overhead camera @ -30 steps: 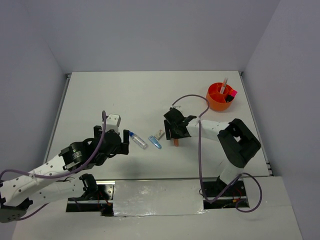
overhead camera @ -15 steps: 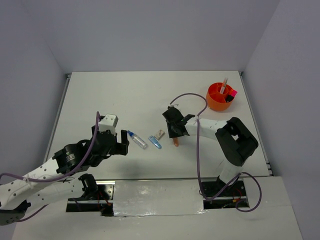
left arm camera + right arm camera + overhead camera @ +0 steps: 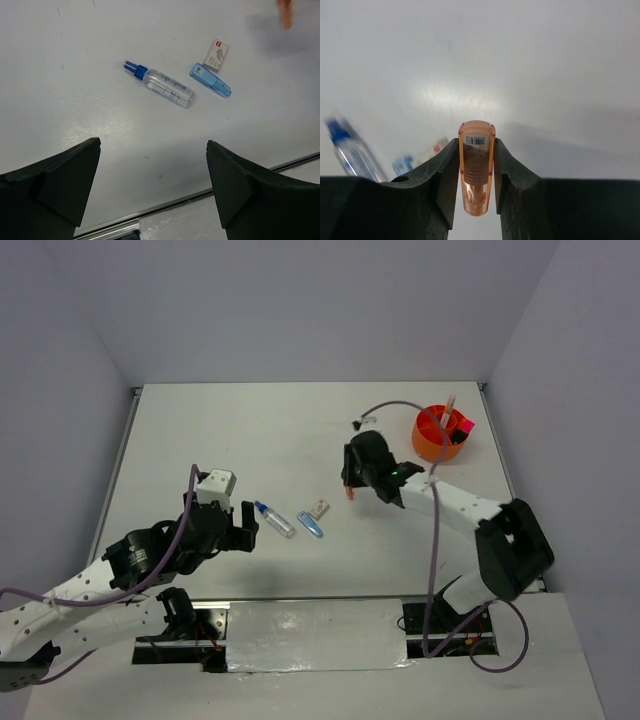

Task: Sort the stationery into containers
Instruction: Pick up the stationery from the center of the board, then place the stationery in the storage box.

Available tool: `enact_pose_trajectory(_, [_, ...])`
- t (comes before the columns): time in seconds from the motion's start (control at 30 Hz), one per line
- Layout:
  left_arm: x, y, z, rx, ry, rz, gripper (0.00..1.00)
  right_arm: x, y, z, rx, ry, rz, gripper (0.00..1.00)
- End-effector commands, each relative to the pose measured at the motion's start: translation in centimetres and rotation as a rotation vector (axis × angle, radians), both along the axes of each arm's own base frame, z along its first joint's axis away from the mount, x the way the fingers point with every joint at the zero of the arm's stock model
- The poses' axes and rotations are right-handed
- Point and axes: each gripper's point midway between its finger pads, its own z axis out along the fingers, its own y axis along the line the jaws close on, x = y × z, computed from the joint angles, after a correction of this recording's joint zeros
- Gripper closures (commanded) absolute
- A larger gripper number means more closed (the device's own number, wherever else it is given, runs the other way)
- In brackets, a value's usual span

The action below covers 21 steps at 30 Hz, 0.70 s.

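Peach piece (image 3: 476,172) is being clenched in the right tool (image 3: 351,487), its arm being held outstretched over the surface (image 3: 250,430). Left tool (image 3: 152,147) is being held released.

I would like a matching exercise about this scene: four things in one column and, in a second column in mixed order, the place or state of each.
Things:
1. peach piece
2. tube
3. tub
4. left gripper

Places or states:
a. open, holding nothing
b. at the far right of the table
c. held by the right gripper
d. lying flat beside the blue clip

Pairs: 1-c, 2-d, 3-b, 4-a
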Motion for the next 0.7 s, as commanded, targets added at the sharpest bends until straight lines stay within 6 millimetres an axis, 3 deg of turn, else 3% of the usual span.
enact_pose_trajectory(0.0, [0.3,-0.6,0.9,-0.037,-0.032,-0.015,0.01,6.1,-4.4,12.7,0.145,-0.404,-0.229,1.0])
enact_pose_trajectory(0.07, [0.2,-0.6,1.0,-0.04,-0.033,-0.017,0.01,8.5,-9.6,15.8,0.134,-0.496,-0.42,1.0])
enact_pose_trajectory(0.13, [0.1,-0.5,1.1,-0.044,-0.037,-0.016,0.01,10.0,-12.9,17.8,0.174,-0.54,-0.543,1.0])
enact_pose_trajectory(0.17, [0.1,-0.4,1.2,-0.048,-0.04,-0.013,0.01,10.7,-16.8,18.2,0.155,-0.564,-0.677,1.0])
enact_pose_trajectory(0.3, [-0.2,-0.1,2.0,-0.088,-0.065,-0.015,0.01,12.1,-23.9,19.2,0.147,-0.625,-0.956,1.0])
enact_pose_trajectory(0.43, [-0.6,-0.4,2.4,-0.115,-0.082,-0.049,0.01,14.1,-27.5,19.9,0.092,-0.661,-1.075,1.0])
enact_pose_trajectory(0.47, [-0.8,-0.5,2.4,-0.119,-0.08,-0.063,0.01,14.5,-28.9,19.1,0.063,-0.638,-1.111,1.0])
enact_pose_trajectory(0.5, [-0.8,-0.6,2.4,-0.116,-0.079,-0.068,0.01,15.1,-29.6,20.4,0.089,-0.659,-1.136,1.0])
enact_pose_trajectory(0.6, [-1.0,-1.0,2.3,-0.11,-0.074,-0.084,0.01,16.9,-30.9,20.7,0.127,-0.63,-1.132,1.0])
enact_pose_trajectory(0.67, [-1.0,-1.1,2.2,-0.108,-0.072,-0.091,0.01,17.3,-32.8,20.2,0.079,-0.618,-1.172,1.0])
